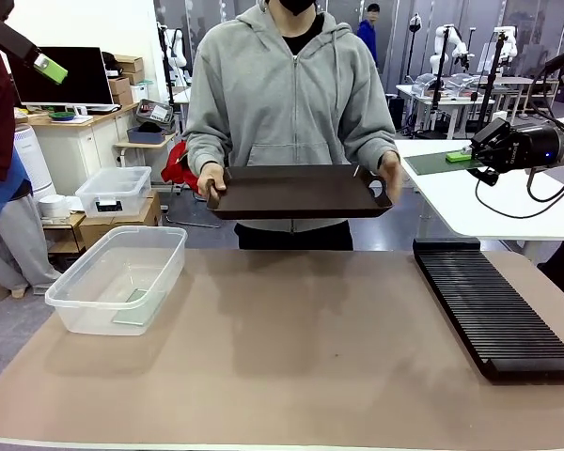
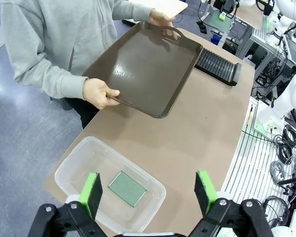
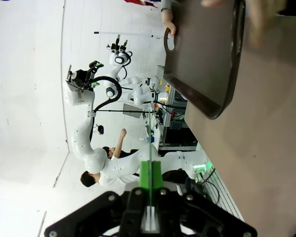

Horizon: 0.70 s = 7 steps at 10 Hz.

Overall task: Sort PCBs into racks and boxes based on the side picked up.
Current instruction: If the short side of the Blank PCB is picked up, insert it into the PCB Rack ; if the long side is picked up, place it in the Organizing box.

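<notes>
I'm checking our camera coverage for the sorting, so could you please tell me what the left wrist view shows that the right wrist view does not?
Left wrist view: the open left gripper pointing down at the clear tub, one PCB lying flat inside it, and the black rack farther along the table. Right wrist view: the right gripper shut on a second PCB, seen edge-on. Both: the brown tray, held by the person's hands over the table.
</notes>
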Each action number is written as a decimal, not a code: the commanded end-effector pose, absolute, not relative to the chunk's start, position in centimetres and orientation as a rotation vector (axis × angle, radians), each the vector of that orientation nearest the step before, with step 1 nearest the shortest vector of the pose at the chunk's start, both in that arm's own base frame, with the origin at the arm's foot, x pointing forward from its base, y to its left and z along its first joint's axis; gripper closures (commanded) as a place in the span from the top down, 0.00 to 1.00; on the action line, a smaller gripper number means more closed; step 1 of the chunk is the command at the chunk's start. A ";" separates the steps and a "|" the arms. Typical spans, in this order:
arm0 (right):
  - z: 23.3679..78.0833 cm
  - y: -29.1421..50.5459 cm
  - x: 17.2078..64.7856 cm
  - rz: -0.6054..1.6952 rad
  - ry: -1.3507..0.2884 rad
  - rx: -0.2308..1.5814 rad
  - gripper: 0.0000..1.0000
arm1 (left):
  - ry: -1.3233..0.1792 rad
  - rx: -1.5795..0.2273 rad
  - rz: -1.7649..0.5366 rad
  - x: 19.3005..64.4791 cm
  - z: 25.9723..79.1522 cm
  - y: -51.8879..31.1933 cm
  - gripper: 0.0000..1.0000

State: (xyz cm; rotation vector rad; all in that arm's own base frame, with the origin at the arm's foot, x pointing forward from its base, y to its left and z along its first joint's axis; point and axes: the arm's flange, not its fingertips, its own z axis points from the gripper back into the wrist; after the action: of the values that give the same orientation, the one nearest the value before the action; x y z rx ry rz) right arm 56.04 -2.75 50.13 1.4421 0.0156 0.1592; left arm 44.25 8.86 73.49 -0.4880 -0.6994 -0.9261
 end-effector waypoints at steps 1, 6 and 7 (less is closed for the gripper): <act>50.3 -2.8 56.0 0.159 0.011 1.435 0.02 | -0.705 -0.487 -0.919 44.3 73.4 8.9 1.00; 52.7 -5.2 54.1 0.473 -0.352 1.346 0.02 | -0.705 -0.487 -0.919 44.3 73.4 8.9 1.00; 53.3 -6.0 53.8 0.480 -0.506 1.330 0.02 | -0.705 -0.487 -0.919 44.3 73.4 8.9 1.00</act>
State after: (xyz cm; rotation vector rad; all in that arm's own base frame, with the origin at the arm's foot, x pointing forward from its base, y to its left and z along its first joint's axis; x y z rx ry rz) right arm 54.95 -5.66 53.76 1.3640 -0.3384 0.4494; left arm 44.26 8.87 73.49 -0.4881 -0.6992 -0.9260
